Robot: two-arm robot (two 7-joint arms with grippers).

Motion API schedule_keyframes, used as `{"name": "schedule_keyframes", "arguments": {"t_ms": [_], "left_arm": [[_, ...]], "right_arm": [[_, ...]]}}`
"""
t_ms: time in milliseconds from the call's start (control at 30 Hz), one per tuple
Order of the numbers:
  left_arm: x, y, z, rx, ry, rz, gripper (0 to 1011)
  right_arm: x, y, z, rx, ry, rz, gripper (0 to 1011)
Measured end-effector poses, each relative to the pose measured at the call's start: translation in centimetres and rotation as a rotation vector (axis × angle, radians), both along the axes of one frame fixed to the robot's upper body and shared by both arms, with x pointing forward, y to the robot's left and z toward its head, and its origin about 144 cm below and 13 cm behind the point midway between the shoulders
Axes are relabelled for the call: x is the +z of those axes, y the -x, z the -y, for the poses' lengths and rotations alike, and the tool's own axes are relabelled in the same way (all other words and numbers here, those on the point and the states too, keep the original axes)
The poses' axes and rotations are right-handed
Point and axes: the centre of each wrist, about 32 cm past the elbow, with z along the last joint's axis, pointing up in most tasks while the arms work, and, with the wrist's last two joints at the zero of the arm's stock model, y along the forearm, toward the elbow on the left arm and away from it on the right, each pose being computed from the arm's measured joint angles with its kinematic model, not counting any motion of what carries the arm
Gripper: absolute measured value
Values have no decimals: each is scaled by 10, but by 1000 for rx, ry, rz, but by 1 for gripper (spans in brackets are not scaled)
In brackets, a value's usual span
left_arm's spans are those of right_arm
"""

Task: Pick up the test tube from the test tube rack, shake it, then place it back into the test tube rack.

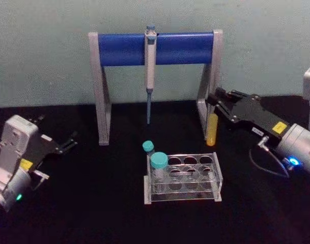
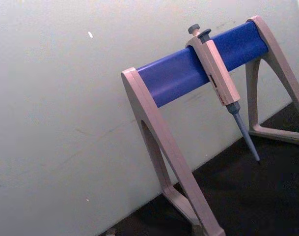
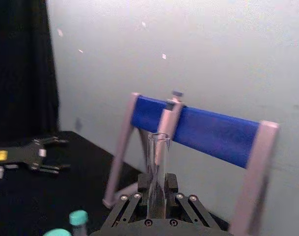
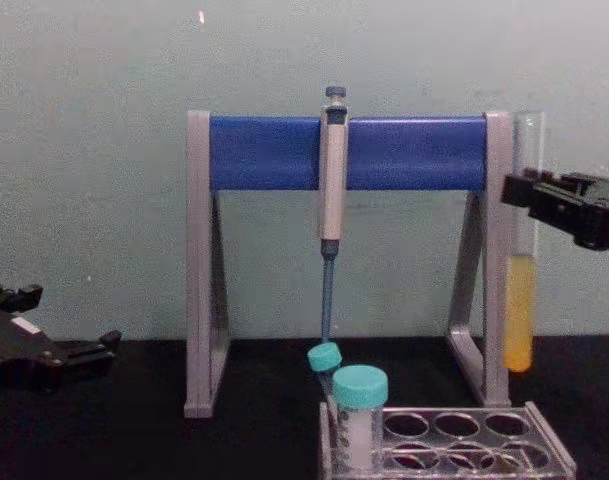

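Out on the right, just beside the right leg of the pipette stand, we're watching the right gripper clamping the test tube, its jaws closed around the glass a little above the middle. The tube is hanging upright and clear of the black table. In the chest view we're seeing its yellow liquid sitting in the lower part, below the gripper, and its open mouth reaching about level with the stand's blue bar. In the right wrist view we're looking straight up the clear glass rising between the fingers. The tube is out of the test tube rack, which is sitting in front on the table, nearer to us and slightly left of the raised tube. Two teal-capped tubes are standing at the rack's left end, and the holes on its right side are showing open. A grey-blue pipette is hanging from the middle of the stand's bar. Over on the left, the left gripper is resting low by the table, well apart from the rack, with its jaws spread and holding nothing.
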Motion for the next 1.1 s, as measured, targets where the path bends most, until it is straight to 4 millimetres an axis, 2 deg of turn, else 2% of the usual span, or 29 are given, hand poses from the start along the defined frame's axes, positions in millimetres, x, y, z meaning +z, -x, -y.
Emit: {"name": "schedule_keyframes", "arguments": {"t_ms": [300,600,900,1100], "left_arm": [[0,0,0,0,0,0,1001],[0,0,0,0,0,0,1001],[0,0,0,0,0,0,1001],[0,0,0,0,0,0,1001]], "right_arm": [[-2,-2,-1,131,-72,-22,229],[-3,13,12,197,-81,-76,229],[1,28,28,114,-22,-82,229],[5,31,30,-4,36,-62,229]]}}
